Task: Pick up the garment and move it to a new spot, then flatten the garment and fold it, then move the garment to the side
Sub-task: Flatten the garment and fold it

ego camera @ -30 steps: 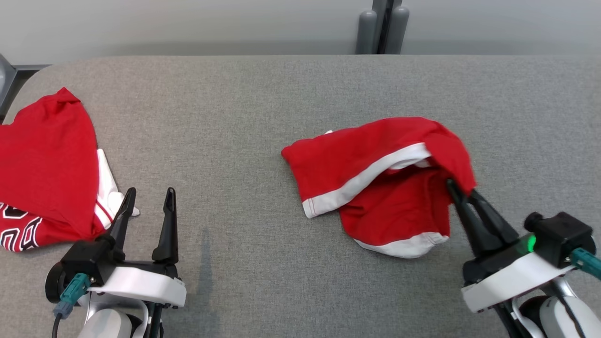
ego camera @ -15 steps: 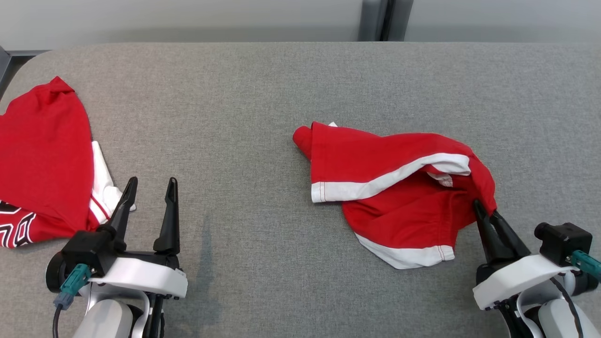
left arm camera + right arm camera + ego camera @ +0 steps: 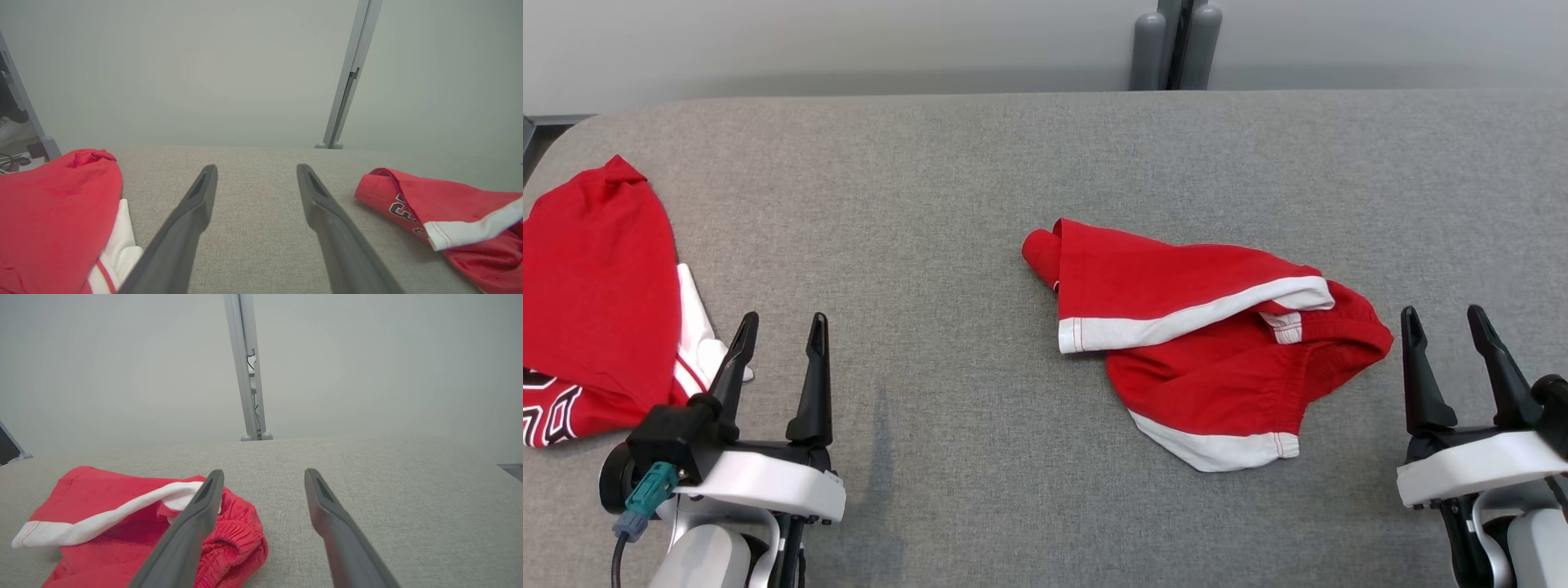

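While your left gripper [image 3: 778,327] and right gripper [image 3: 1447,320] gape empty, you have two red garments: shorts [image 3: 1201,343] just left of right jaws, jersey [image 3: 596,286] left of left jaws.

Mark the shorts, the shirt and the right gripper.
shorts [image 3: 1217,376], head view, on the red cloth between its two white bands.
shirt [image 3: 596,278], head view, on its plain red middle.
right gripper [image 3: 1443,315], head view, midway between its two fingertips.

Two red-and-white garments on one grey worktop [image 3: 947,204]: one jersey [image 3: 596,286] beside the left end effector [image 3: 784,320], one shorts [image 3: 1201,327] beside the right end effector [image 3: 1443,311].
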`<state>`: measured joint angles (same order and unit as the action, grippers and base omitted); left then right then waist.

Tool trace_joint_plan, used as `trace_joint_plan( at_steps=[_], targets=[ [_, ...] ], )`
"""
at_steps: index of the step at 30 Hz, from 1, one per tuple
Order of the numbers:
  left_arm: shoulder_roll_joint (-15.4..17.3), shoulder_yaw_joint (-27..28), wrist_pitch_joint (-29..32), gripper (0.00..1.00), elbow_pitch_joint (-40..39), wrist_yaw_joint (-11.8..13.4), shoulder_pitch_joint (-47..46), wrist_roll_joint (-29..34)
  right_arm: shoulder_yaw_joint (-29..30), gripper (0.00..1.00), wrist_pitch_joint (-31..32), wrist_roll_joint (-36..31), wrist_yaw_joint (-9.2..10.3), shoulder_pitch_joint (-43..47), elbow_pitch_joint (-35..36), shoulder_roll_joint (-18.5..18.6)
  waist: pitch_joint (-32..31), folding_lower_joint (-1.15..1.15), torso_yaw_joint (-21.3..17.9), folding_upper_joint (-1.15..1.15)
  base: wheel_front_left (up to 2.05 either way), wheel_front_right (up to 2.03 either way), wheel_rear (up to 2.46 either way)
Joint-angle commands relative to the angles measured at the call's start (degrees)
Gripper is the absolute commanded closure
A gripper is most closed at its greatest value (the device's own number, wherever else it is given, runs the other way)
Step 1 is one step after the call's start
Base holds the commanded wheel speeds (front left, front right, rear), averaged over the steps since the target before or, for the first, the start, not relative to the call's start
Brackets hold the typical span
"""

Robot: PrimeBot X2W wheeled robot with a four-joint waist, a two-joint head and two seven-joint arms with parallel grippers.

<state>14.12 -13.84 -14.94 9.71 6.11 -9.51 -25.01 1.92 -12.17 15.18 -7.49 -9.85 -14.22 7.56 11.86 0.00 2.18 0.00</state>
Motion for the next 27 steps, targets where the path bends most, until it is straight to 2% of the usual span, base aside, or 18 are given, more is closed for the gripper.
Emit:
trace_joint_plan(
  at_steps=[1, 12, 27],
  targets=[
    [0.6, 0.3, 0.0, 0.0, 0.0, 0.2, 0.8, -0.3, 0.4, 0.0, -0.6, -0.9, -0.01, 0.7, 1.6, -0.3, -0.4, 0.0, -0.2, 0.0, 0.0, 0.0, 0.0],
    [0.4, -0.8, 0.5, 0.0, -0.4, 0.6, 2.2, -0.6, -1.6, 0.0, 2.2, -3.7, -0.01, 4.5, 10.6, -2.3, -2.5, 0.0, -0.4, 0.0, 0.0, 0.0, 0.0],
    [0.7, -2.1, 1.1, 0.0, -0.5, 0.1, 1.7, -0.7, -1.7, 0.0, 3.1, -3.2, -0.01, 6.1, 11.8, -3.2, -2.8, 0.0, -0.5, 0.0, 0.0, 0.0, 0.0]
  ],
)
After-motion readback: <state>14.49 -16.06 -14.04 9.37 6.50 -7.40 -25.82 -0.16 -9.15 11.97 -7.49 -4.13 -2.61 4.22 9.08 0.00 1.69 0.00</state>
